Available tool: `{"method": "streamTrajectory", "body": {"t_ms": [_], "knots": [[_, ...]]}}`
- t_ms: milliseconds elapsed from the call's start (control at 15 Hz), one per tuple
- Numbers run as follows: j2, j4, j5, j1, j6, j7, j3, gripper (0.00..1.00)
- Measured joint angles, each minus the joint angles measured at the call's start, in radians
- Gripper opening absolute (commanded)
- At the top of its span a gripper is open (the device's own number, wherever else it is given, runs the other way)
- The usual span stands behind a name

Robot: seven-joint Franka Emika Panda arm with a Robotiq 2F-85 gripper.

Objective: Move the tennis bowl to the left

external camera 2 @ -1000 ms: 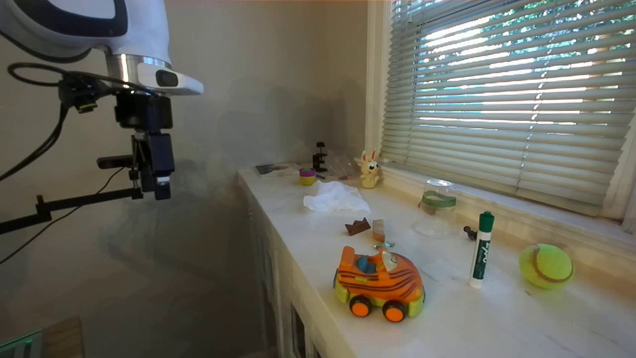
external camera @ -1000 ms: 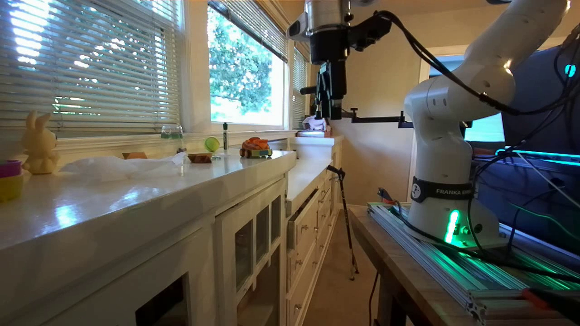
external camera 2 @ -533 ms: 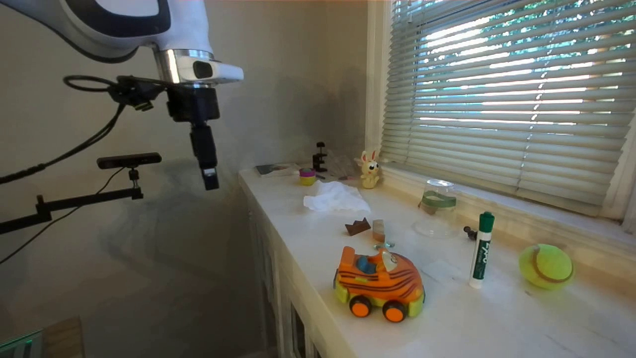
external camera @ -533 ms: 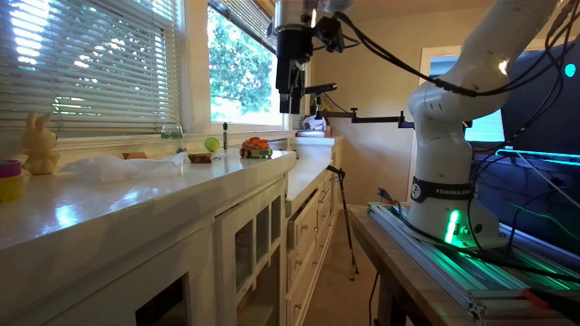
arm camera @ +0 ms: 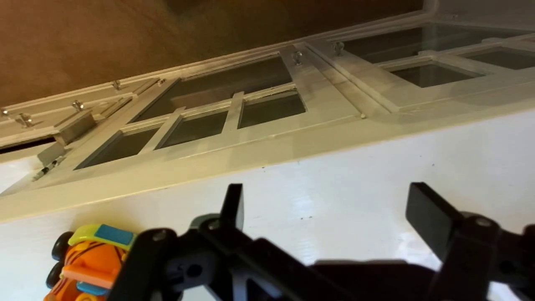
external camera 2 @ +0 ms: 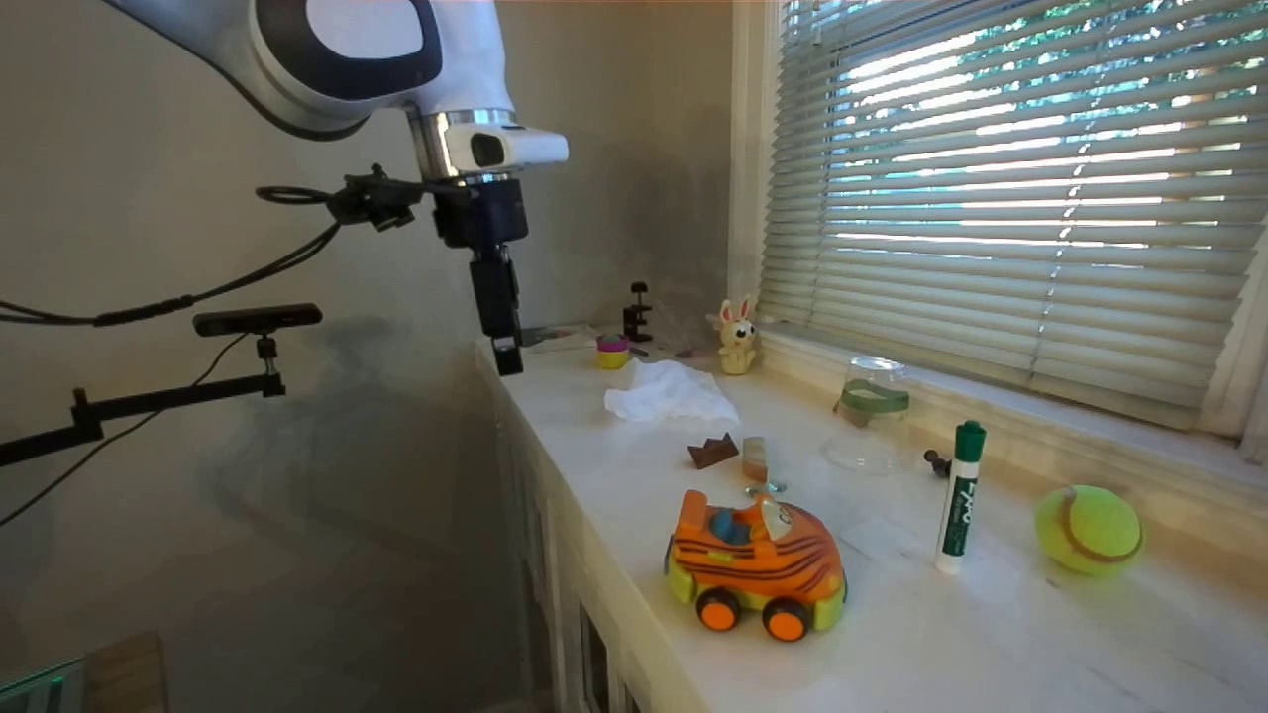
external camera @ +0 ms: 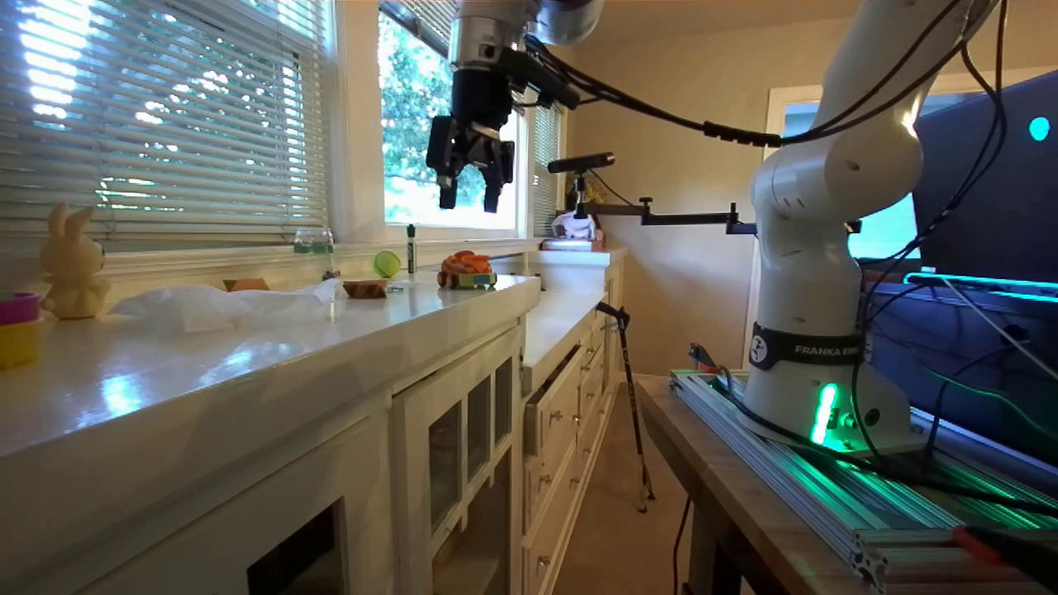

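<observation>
The tennis bowl, a yellow-green tennis ball (external camera 2: 1090,532), rests on the white counter (external camera 2: 951,654) close to the window wall. In an exterior view the same ball (external camera: 386,264) shows small beside the green-capped marker; it is out of the wrist view. My gripper (external camera: 469,201) hangs high, pointing down, above the counter's front edge and well apart from the ball. Seen edge-on, the gripper (external camera 2: 508,358) is far from it across the counter. In the wrist view the gripper (arm camera: 327,200) is open wide, with only bare counter surface showing between its fingers.
An orange toy car (external camera 2: 758,564) stands near the counter's front edge. A green-capped marker (external camera 2: 961,500) stands upright beside the ball, with a clear jar (external camera 2: 872,401) behind. Farther back are brown pieces (external camera 2: 713,453), a crumpled white sheet (external camera 2: 669,391) and a rabbit figure (external camera 2: 736,339).
My arm has swung toward the counter, bringing the gripper over its front edge. The gripper has also turned, so both fingers now show apart in an exterior view. The ball has stayed still.
</observation>
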Motion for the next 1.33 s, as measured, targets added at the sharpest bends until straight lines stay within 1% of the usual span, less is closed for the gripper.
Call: {"method": "streamTrajectory", "body": {"t_ms": [267,467,667,867,1200,1333], "knots": [[0.000,0.002,-0.001,0.000,0.000,0.002,-0.001,1.00],[0.009,0.027,-0.001,-0.008,0.000,0.064,-0.016,1.00],[0.038,0.105,-0.001,-0.033,-0.001,0.148,-0.041,1.00],[0.090,0.182,-0.003,-0.054,0.003,0.195,-0.071,1.00],[0.211,0.268,-0.021,-0.066,0.080,0.247,-0.126,1.00],[0.241,0.303,-0.055,-0.066,0.105,0.248,-0.139,1.00]]}}
